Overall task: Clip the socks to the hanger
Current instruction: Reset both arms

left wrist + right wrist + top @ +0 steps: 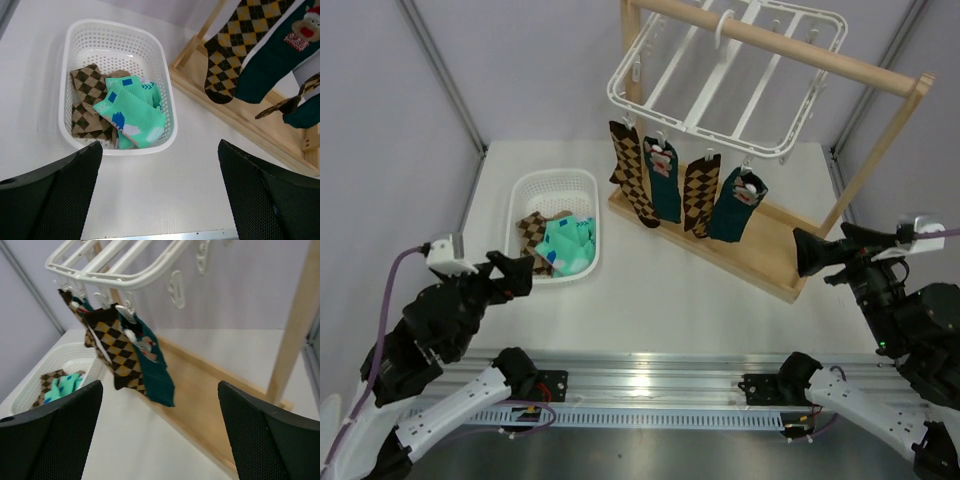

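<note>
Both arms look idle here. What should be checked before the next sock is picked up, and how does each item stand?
1. Left jaws open and empty: ok.
2. Right jaws open and empty: ok.
3. Socks left in the basket: ok, the mint socks and an argyle sock lie there.
4. Way from the left jaws to the basket unobstructed: ok, nothing lies between them.
5. Four hung socks in place along the near edge of the hanger: ok.
6. Free clip on the hanger: ok, several dangle empty.
</note>
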